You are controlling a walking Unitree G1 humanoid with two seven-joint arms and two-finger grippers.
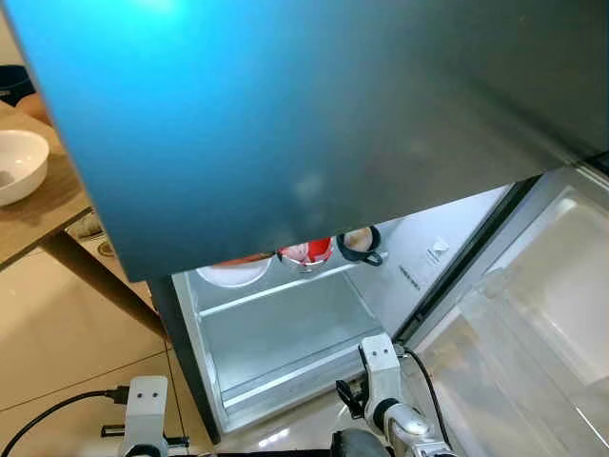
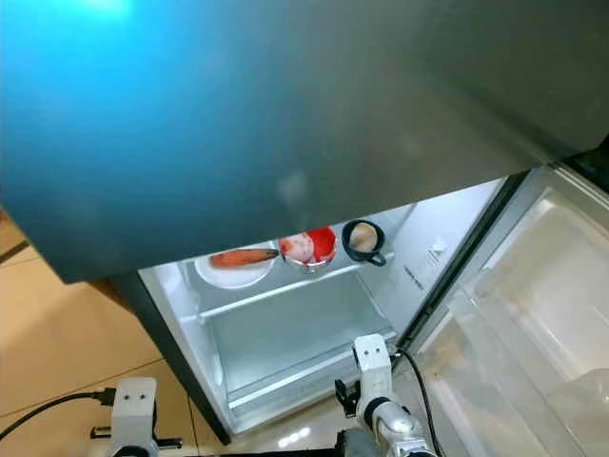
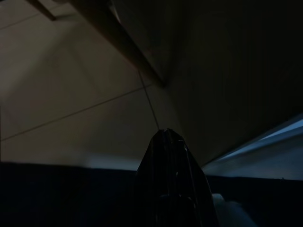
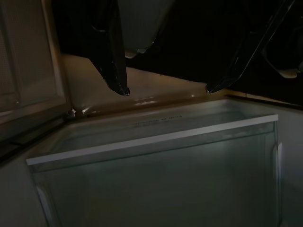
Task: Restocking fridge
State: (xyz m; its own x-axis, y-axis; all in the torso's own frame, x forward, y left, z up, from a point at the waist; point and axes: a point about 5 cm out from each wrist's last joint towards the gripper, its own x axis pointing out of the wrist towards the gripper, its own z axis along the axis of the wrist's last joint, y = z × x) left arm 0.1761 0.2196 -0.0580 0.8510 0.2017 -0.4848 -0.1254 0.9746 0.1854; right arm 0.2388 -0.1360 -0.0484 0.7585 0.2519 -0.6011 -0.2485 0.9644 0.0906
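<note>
1. Right gripper (image 4: 165, 90): the two black fingers are spread apart with nothing between them, the tips hanging just above the near rim of a clear drawer.
2. Left gripper (image 3: 166, 156): the fingers are pressed together into one dark point, aimed at the tiled floor (image 3: 85, 118) beside the fridge's dark side. The picture is dim, little more to make out.
3. From the head views, the right arm (image 1: 385, 381) sits low in front of the open lower compartment; the left arm (image 1: 145, 409) is low on the other side, over the tiles, with a black cable trailing off it.
4. Fridge (image 1: 314, 124): dark grey, glossy, with a blue-lit sheen across the upper door, which covers most of the view. The lower door (image 2: 533, 324) is swung open on the robot's right, its translucent door bins pale.
5. Interior: white walls, brightly lit. The clear drawer (image 4: 156, 156) at the bottom looks bare. Above it runs a shelf (image 2: 285, 290) with a pale front edge.
6. On that shelf, side by side: a white plate (image 2: 233, 269) with something long and orange-red lying on it; a clear bowl with red and pinkish-white things in it; a small dark cup (image 2: 363, 240) with a handle and a light-coloured fill.
7. Off to the robot's left stands a wooden table (image 1: 48, 205) with a white bowl (image 1: 19, 164) on it.
</note>
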